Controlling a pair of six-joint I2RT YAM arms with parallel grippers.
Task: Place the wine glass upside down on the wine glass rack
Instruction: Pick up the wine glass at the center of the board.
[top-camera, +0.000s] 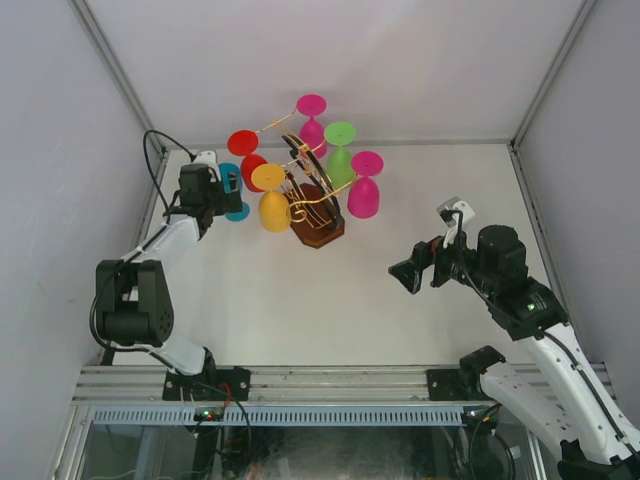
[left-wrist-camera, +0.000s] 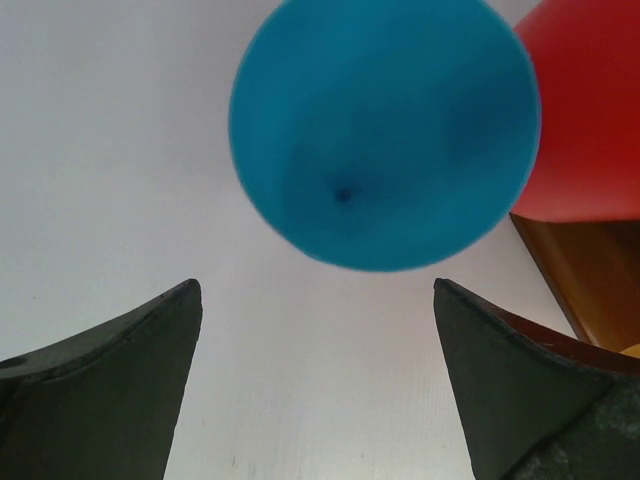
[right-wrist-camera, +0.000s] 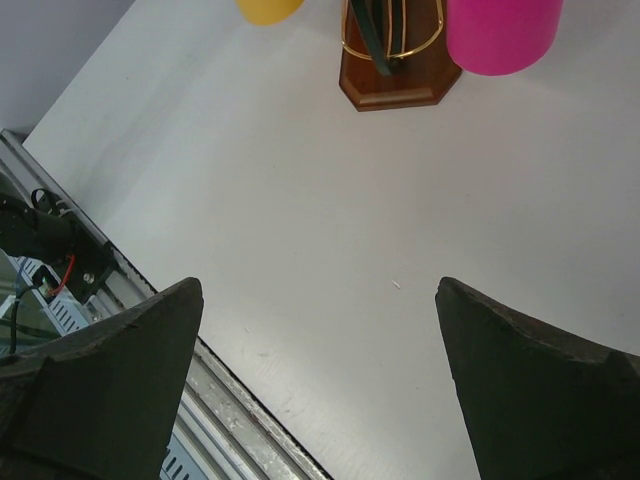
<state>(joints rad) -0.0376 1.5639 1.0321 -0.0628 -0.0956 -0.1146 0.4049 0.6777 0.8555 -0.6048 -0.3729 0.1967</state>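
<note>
The wine glass rack (top-camera: 320, 232), gold wire on a dark wooden base (right-wrist-camera: 395, 80), stands at mid-table. A red (top-camera: 243, 143), a yellow (top-camera: 273, 210), a green (top-camera: 341, 160) and two magenta glasses (top-camera: 363, 197) hang on it upside down. A blue wine glass (top-camera: 238, 211) sits at its left side. My left gripper (top-camera: 230, 188) is open right by it. In the left wrist view the blue bowl (left-wrist-camera: 385, 130) fills the space just beyond the open gripper (left-wrist-camera: 315, 290), with nothing between the fingers. I cannot tell whether it hangs from the rack. My right gripper (top-camera: 408, 272) hovers open and empty.
White walls close in the table on the left, back and right. A metal rail (top-camera: 320, 385) runs along the near edge and shows under the right gripper (right-wrist-camera: 318, 285). The red glass (left-wrist-camera: 590, 110) hangs close to the right of the blue one.
</note>
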